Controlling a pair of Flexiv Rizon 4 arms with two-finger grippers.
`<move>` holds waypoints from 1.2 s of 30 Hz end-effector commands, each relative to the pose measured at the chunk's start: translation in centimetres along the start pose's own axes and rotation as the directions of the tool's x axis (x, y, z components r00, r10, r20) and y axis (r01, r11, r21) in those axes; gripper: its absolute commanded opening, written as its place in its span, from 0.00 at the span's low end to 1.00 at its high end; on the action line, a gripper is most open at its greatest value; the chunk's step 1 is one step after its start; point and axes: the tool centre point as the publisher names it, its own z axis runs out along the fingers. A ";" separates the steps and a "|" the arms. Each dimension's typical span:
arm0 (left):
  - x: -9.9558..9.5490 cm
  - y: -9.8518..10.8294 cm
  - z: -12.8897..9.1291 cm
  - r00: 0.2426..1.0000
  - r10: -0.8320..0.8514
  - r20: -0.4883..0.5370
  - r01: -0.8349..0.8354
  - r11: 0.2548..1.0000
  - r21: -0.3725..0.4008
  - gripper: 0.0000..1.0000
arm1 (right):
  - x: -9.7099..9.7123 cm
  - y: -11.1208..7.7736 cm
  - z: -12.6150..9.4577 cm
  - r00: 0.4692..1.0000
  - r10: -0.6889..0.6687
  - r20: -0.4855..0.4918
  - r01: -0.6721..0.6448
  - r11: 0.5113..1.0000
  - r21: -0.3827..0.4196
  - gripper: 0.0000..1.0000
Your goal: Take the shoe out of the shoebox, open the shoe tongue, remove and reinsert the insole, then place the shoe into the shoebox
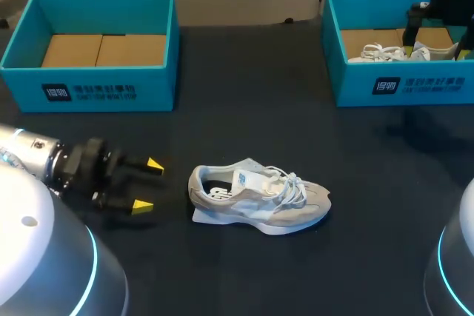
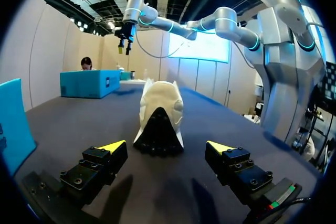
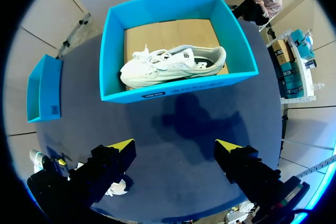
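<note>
A grey and white shoe [image 1: 259, 197] lies on its sole mid-table, heel toward my left gripper [image 1: 144, 184], laces loose and tongue up. That gripper is open, a short gap from the heel. In the left wrist view the heel [image 2: 157, 116] sits just ahead of the open left gripper [image 2: 167, 148]. A second white shoe [image 1: 392, 53] lies in the right blue shoebox [image 1: 415, 83]. My right gripper [image 1: 437, 38] hangs open above the table just in front of that box. From the right wrist, the open right gripper [image 3: 176, 148] looks down on the boxed shoe [image 3: 173, 66] in the shoebox [image 3: 173, 90].
A second blue shoebox [image 1: 96, 86] stands at the back left with only cardboard inside; it also shows in the right wrist view as a blue box [image 3: 44, 87]. Dark table surface lies between the two boxes and around the shoe.
</note>
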 end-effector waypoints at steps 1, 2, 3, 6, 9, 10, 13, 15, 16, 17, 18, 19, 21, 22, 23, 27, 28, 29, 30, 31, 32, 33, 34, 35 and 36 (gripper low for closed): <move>0.4 0.5 -0.5 1.000 0.004 0.003 -0.004 1.000 0.024 1.00 | 0.0 -0.1 0.0 1.000 0.000 -0.001 0.000 1.000 -0.002 1.00; 0.5 0.6 -0.5 1.000 0.004 0.002 -0.004 1.000 0.027 1.00 | 0.0 -0.1 0.0 1.000 0.000 -0.001 0.000 1.000 -0.002 1.00; 0.5 0.7 -0.3 1.000 0.003 0.012 -0.003 0.999 0.033 1.00 | 0.0 -0.1 0.0 1.000 0.000 -0.001 0.000 1.000 -0.002 1.00; 0.5 0.8 0.2 1.000 -0.001 0.010 0.001 0.999 0.041 1.00 | 0.0 -0.1 0.0 1.000 0.000 -0.001 0.000 1.000 -0.002 1.00; 0.5 0.6 0.9 1.000 -0.009 0.015 0.008 0.999 0.048 1.00 | 0.0 -0.1 0.0 1.000 0.000 -0.001 0.000 1.000 -0.002 1.00; 0.5 0.6 1.0 1.000 -0.009 0.016 0.008 0.999 0.048 1.00 | 0.0 -0.1 0.0 1.000 0.000 -0.001 0.000 1.000 -0.002 1.00; 0.4 0.4 1.8 1.000 -0.010 0.024 0.009 0.998 0.055 1.00 | 0.0 -0.1 0.0 1.000 0.000 -0.001 0.000 1.000 -0.002 1.00; 0.3 0.2 2.2 1.000 -0.013 0.026 0.012 0.998 0.062 1.00 | 0.0 -0.1 0.0 1.000 0.000 -0.001 0.000 1.000 -0.002 1.00; 0.3 0.1 2.4 1.000 -0.009 0.027 0.007 0.998 0.063 1.00 | 0.0 -0.1 0.0 1.000 0.000 -0.001 0.000 1.000 -0.002 1.00; 0.3 0.0 2.7 1.000 -0.008 0.026 0.006 0.998 0.063 1.00 | 0.0 -0.1 0.0 1.000 0.000 -0.001 0.000 1.000 -0.002 1.00; 0.2 0.0 2.9 1.000 -0.003 0.026 0.001 0.998 0.062 1.00 | 0.0 -0.1 0.0 1.000 0.000 -0.001 0.000 1.000 -0.002 1.00; 0.2 -0.1 3.1 1.000 0.001 0.028 -0.003 0.998 0.061 1.00 | 0.0 -0.1 0.0 1.000 0.000 -0.001 0.000 1.000 -0.002 1.00; 0.1 -0.2 3.6 1.000 0.004 0.028 -0.006 0.998 0.058 1.00 | 0.0 -0.1 0.0 1.000 0.000 -0.001 0.000 1.000 -0.002 1.00; 0.0 -0.2 3.7 1.000 0.008 0.030 -0.010 0.998 0.058 1.00 | 0.0 -0.1 0.0 1.000 0.000 -0.001 0.000 1.000 -0.002 1.00; 0.0 -0.2 3.8 0.999 0.010 0.031 -0.011 0.998 0.058 1.00 | 0.0 -0.1 0.0 1.000 0.000 -0.001 0.000 1.000 -0.002 1.00; -0.3 -0.2 4.3 0.999 0.016 0.043 -0.019 0.997 0.076 1.00 | 0.0 -0.1 0.0 1.000 0.000 -0.001 0.000 1.000 -0.002 1.00; -0.4 -0.2 4.4 0.999 0.016 0.041 -0.019 0.997 0.081 1.00 | 0.0 -0.1 0.0 1.000 0.000 -0.001 0.000 1.000 -0.002 1.00; -0.5 -0.1 4.5 0.999 0.016 0.039 -0.019 0.997 0.080 1.00 | 0.0 -0.1 0.0 1.000 0.000 -0.001 0.000 1.000 -0.002 1.00; -0.5 -0.1 4.7 0.999 0.016 0.038 -0.019 0.997 0.081 1.00 | 0.0 -0.1 0.0 1.000 0.000 -0.001 0.000 1.000 -0.002 1.00; -0.5 0.0 4.8 0.999 0.016 0.037 -0.019 0.996 0.082 1.00 | 0.0 -0.1 0.0 1.000 0.000 -0.001 0.000 1.000 -0.002 1.00; -0.5 0.0 5.0 0.999 0.017 0.036 -0.020 0.996 0.082 1.00 | 0.0 -0.1 0.0 1.000 0.000 -0.001 0.000 1.000 -0.002 1.00; -0.5 0.0 5.1 0.999 0.017 0.035 -0.020 0.997 0.081 1.00 | 0.0 -0.1 0.0 1.000 0.000 -0.001 0.000 1.000 -0.002 1.00; -0.5 -0.1 5.3 0.999 0.017 0.035 -0.020 0.997 0.080 1.00 | 0.0 -0.1 0.0 1.000 0.000 -0.001 0.000 1.000 -0.002 1.00; -0.5 -0.1 5.4 0.999 0.018 0.035 -0.021 0.997 0.078 1.00 | 0.0 -0.1 0.0 1.000 0.000 -0.001 0.000 1.000 -0.002 1.00; -0.6 -0.1 5.5 0.999 0.019 0.035 -0.022 0.997 0.078 1.00 | 0.0 -0.1 0.0 1.000 0.000 -0.001 0.000 1.000 -0.002 1.00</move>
